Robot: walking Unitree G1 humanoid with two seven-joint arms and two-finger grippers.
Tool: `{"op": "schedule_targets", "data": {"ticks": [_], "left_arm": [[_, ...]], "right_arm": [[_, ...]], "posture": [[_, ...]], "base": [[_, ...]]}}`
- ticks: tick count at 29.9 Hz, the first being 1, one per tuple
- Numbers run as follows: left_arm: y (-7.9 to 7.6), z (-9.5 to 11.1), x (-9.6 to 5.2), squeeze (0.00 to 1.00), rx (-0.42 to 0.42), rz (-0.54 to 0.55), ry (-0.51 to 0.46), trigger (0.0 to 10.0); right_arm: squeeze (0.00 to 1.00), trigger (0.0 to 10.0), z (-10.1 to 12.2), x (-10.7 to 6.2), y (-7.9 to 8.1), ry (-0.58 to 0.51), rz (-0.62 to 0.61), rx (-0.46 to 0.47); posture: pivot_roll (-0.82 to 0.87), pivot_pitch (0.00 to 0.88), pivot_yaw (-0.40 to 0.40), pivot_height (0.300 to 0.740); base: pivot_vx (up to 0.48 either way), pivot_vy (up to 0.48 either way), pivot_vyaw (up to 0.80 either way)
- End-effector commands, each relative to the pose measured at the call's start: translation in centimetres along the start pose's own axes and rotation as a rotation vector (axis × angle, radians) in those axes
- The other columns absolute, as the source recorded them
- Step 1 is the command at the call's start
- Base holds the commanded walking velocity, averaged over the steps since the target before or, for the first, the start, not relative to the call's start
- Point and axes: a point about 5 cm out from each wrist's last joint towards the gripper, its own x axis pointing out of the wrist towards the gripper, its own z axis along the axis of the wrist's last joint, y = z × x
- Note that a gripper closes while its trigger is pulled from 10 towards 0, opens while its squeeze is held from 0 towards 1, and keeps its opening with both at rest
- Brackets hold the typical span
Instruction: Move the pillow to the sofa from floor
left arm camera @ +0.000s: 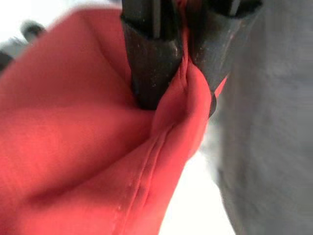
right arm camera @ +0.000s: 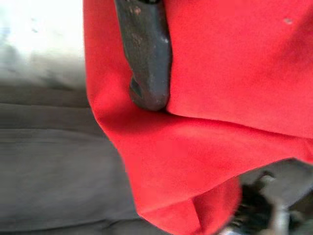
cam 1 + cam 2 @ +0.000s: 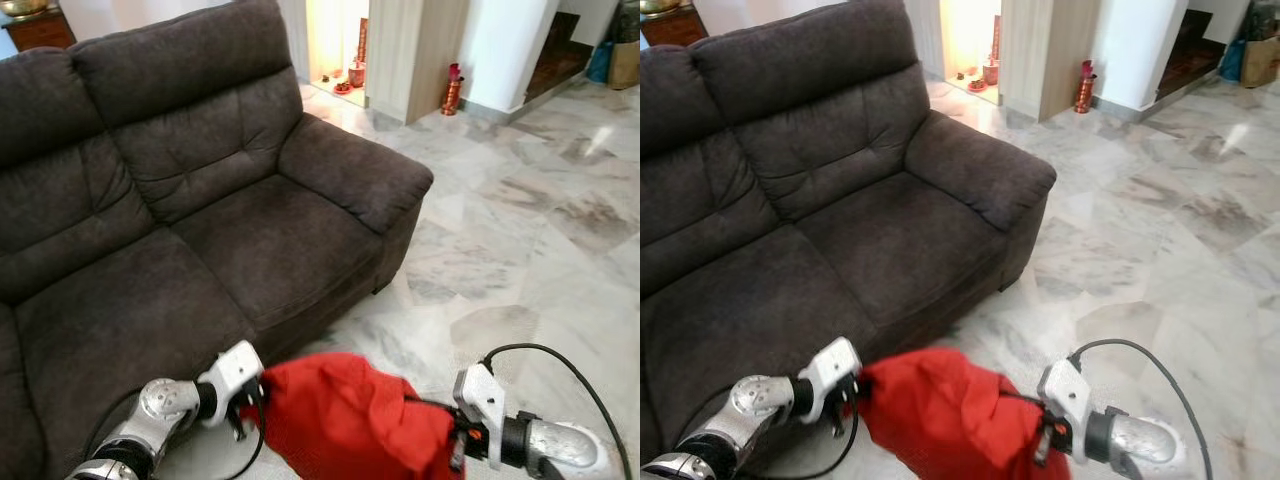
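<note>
A: Red fabric, nearest us: the soft red cloth pillow (image 3: 345, 420) hangs off the floor between our two arms, just in front of the sofa's seat edge. The left gripper (image 1: 183, 73) is clenched on a seamed fold at one corner; the right gripper (image 3: 452, 440) presses into the opposite side, with one black finger (image 2: 145, 54) laid against the cloth.

B: How should we carry the step through?

A: We judge it best to lift both ends level, clear the front edge, and lower the pillow onto the dark grey-brown upholstered sofa (image 3: 190, 250) before letting go, so the thin corner pinch does not slip.

B: What remains unclear?

A: The pillow's lower part is cut off by the frame. The right gripper's second finger is hidden by cloth. Beyond, the pale marble floor (image 3: 520, 230) and a small red vase (image 3: 452, 92) are plain enough.
</note>
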Motion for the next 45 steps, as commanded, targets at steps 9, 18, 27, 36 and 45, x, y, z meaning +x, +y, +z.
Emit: {"op": "schedule_targets", "data": {"ticks": [9, 18, 27, 36, 45], "left_arm": [[-2.1, 2.9, 2.6, 0.0, -0.157, 0.188, -0.221, 10.0], [-2.3, 3.7, 2.2, 0.0, -0.306, 0.41, -0.333, 10.0], [-0.1, 4.2, 1.0, 0.0, -0.286, 0.548, -0.344, 10.0], [-0.3, 5.1, 0.9, 0.0, -0.266, 0.567, -0.355, 10.0], [-0.9, 5.0, 1.1, 0.0, -0.248, 0.545, -0.331, 10.0]], "right_arm": [[0.0, 10.0, -1.3, 0.8, -1.5, -0.169, -0.554, 0.208], [0.0, 10.0, -1.1, 0.9, -2.6, -0.278, -0.846, 0.325], [0.0, 10.0, -0.7, 1.3, -2.8, -0.338, -0.876, 0.388], [0.0, 10.0, -0.1, 1.1, -3.2, -0.356, -0.909, 0.347], [0.0, 10.0, 0.4, 1.4, -2.9, -0.397, -0.87, 0.361]], "posture": [[-0.03, 0.11, 0.066, 0.74], [-0.02, 0.111, 0.061, 0.74], [-0.01, 0.113, 0.068, 0.74], [-0.01, 0.114, 0.076, 0.74], [-0.01, 0.111, 0.073, 0.74]], "base": [[0.0, 0.0, 0.0], [0.0, 0.0, 0.0], [0.0, 0.0, 0.0], [0.0, -0.125, 0.24], [0.0, -0.337, 0.09]]}}
